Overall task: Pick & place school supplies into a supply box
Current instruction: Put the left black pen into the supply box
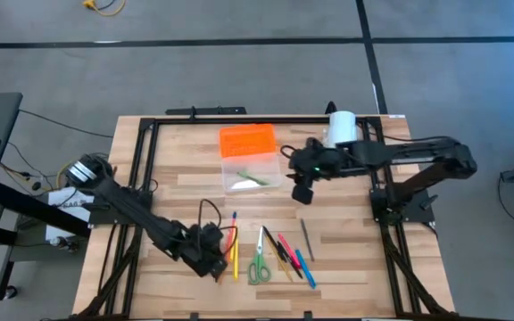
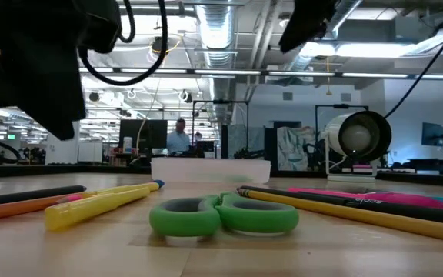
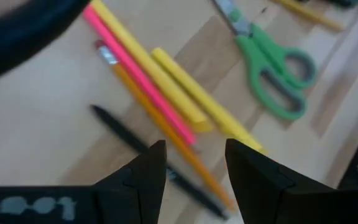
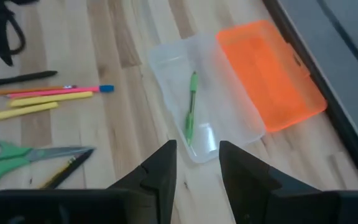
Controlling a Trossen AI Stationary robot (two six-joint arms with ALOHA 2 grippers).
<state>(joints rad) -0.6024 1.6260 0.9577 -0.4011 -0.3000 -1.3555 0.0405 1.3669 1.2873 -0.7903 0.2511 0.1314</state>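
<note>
1. The supply box (image 1: 252,173) lies open at upper centre of the high view, its clear tray toward the frame's lower side and its orange lid (image 1: 247,141) folded back above it.
2. One green pen (image 4: 191,107) lies inside the clear tray, roughly lengthwise.
3. The remaining school supplies lie on the table (image 1: 177,169) in the lower centre of the high view, well apart from the box: green-handled scissors (image 1: 259,264), a yellow pencil (image 1: 235,259) left of them, a pink pen (image 1: 285,245) and a blue pen (image 1: 304,267) to their right, and a grey pencil (image 1: 306,239) farther right.
4. The right gripper (image 1: 301,192) hangs just beside the tray's right edge; in its wrist view the fingers (image 4: 160,171) stand apart with nothing between them.
5. The left gripper (image 1: 212,266) is at lower centre-left of the high view, over the left end of the row; its fingers (image 3: 148,171) are spread and empty, above a black pen (image 3: 135,146) and an orange pencil (image 3: 160,127).
6. A white cylinder (image 1: 341,127) stands at the table's upper right.
</note>
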